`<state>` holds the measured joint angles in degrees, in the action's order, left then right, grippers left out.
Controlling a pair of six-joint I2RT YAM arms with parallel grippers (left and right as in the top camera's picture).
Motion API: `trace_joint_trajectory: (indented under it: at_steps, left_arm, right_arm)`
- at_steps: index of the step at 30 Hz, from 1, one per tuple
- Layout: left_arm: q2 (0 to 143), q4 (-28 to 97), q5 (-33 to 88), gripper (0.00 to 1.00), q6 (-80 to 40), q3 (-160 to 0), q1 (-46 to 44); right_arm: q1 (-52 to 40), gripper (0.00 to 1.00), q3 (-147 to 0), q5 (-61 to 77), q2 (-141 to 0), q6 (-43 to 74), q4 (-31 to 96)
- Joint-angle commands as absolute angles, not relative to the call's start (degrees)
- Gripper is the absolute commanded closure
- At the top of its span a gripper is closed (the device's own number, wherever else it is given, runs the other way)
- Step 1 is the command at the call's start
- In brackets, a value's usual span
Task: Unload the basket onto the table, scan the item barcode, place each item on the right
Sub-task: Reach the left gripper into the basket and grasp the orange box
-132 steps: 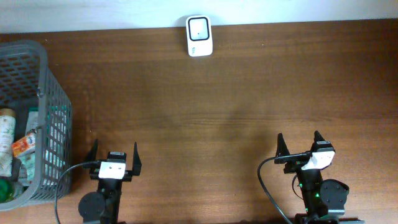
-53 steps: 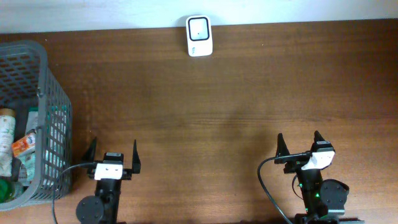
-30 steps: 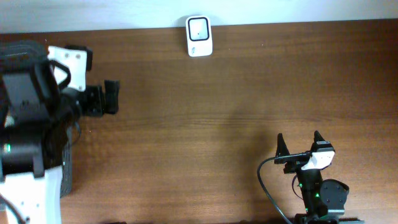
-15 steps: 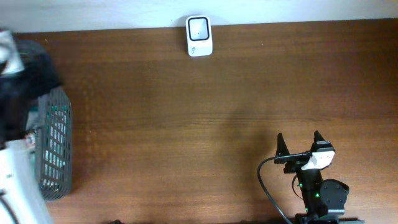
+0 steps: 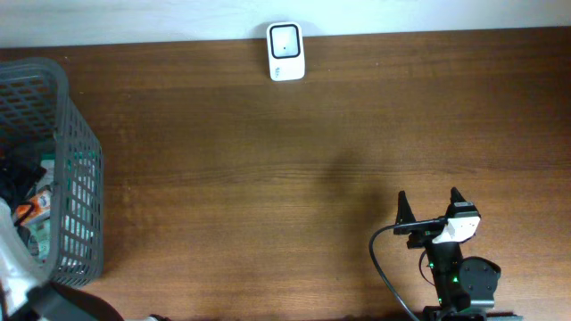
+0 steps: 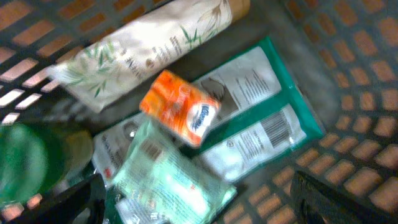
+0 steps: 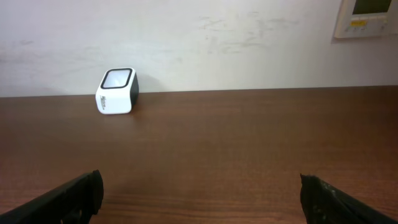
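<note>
Just ahead of the left gripper (image 6: 199, 194), its jaws wide and holding nothing, an orange packet (image 6: 180, 115) lies in the basket (image 6: 348, 74); the right gripper (image 7: 199, 186) is wide too.

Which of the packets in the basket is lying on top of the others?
The small orange packet, mid-pile: fully uncovered, it overlaps the teal-edged white pouch beneath it.
</note>
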<state>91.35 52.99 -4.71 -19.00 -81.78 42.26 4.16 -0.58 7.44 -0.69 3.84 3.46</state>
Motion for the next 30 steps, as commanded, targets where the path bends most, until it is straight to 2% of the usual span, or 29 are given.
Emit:
trace_joint_trajectory:
  at_steps: [1, 4, 5, 6, 7, 16, 17, 18, 19, 20, 24, 30]
  left_arm:
    - [97.25, 49.6, -7.42, 0.1, -13.28, -81.01, 42.57]
    - [102.72, 45.67, -7.35, 0.16, -5.87, -81.01, 42.57]
    - [104.18, 44.97, -7.38, 0.25, -3.68, -81.01, 42.54]
    - [105.34, 44.56, -7.4, 0.29, -2.66, -81.01, 42.54]
    - [106.45, 44.51, -7.42, 0.39, -2.68, -81.01, 42.57]
    - [112.14, 39.88, -7.97, 0.41, -2.68, -80.97, 42.5]
    - [113.08, 40.03, -7.97, 0.45, -2.68, -80.97, 42.5]
    - [113.47, 40.34, -7.94, 0.56, -2.68, -80.97, 42.5]
    - [113.69, 40.16, -7.97, 0.63, -2.68, -80.68, 42.5]
    - [113.69, 39.86, -7.97, 0.65, -2.7, -80.6, 42.5]
    - [113.69, 39.66, -7.97, 0.63, -2.7, -80.6, 42.5]
    - [112.73, 42.72, -5.54, 0.53, -2.7, -86.43, 41.98]
  right_arm:
    - [4.54, 0.02, -0.32, 7.99, -0.38, 3.42, 3.73]
    - [4.54, 0.02, -0.32, 7.99, -0.38, 3.42, 3.73]
    - [4.54, 0.02, -0.32, 7.99, -0.38, 3.42, 3.73]
    - [4.54, 0.02, -0.32, 7.99, -0.38, 3.42, 3.73]
    - [4.54, 0.02, -0.32, 7.99, -0.38, 3.42, 3.73]
    - [4.54, 0.01, -0.32, 7.99, -0.38, 3.42, 3.73]
    - [4.54, 0.02, -0.32, 7.99, -0.38, 3.42, 3.73]
    - [4.54, 0.02, -0.32, 7.99, -0.38, 3.42, 3.73]
    - [4.54, 0.02, -0.32, 7.99, -0.38, 3.42, 3.73]
    - [4.54, 0.02, -0.32, 7.99, -0.38, 3.42, 3.73]
    - [4.54, 0.02, -0.32, 7.99, -0.38, 3.42, 3.73]
    - [4.54, 0.02, -0.32, 7.99, -0.38, 3.42, 3.73]
